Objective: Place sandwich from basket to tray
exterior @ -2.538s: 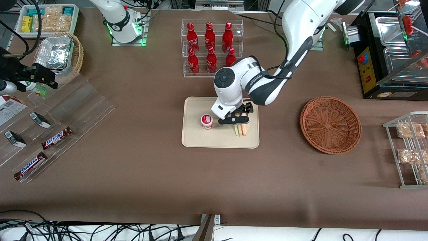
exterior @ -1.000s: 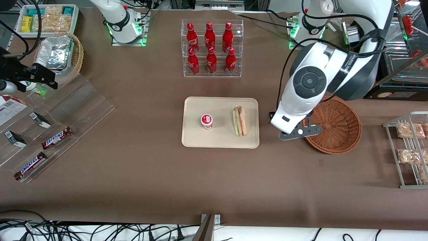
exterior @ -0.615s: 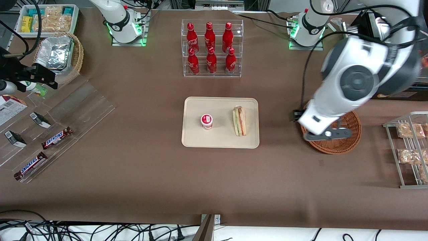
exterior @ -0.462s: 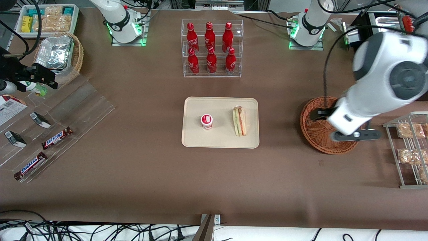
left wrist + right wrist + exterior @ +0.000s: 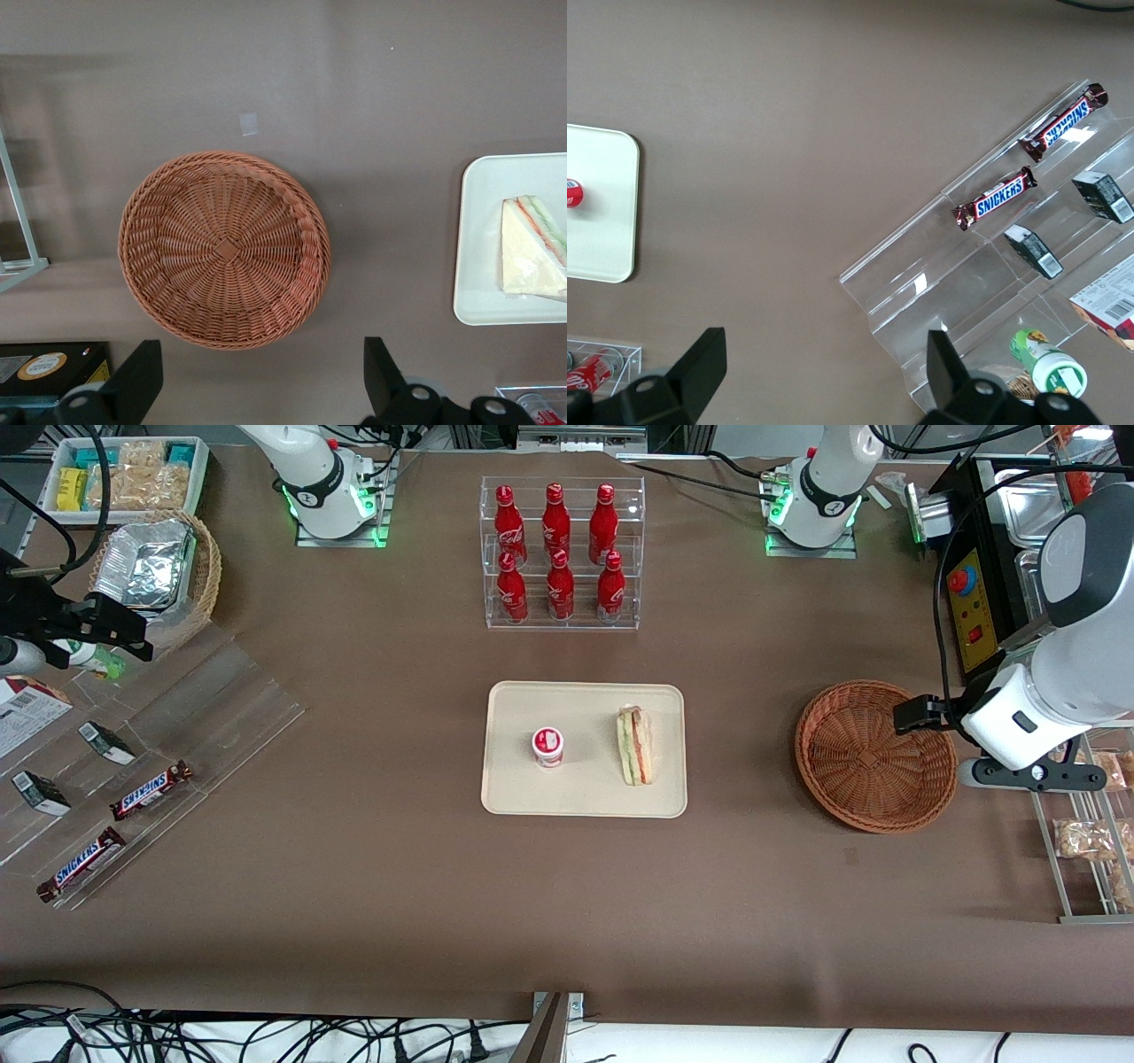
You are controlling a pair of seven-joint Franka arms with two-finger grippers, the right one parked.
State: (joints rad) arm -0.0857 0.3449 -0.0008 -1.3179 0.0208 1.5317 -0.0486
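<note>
Now hand past basket, fingers apart.

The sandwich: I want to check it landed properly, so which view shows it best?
Front view: the whole sandwich lies on the tray. Left wrist view crops it; right wrist view misses it. The open gripper hangs beside the basket.

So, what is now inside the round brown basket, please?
Nothing: the basket shows only bare weave, fully visible from above. The sandwich lies on the tray beside a small red-lidded cup. The open gripper hangs above the table beside the basket.
</note>
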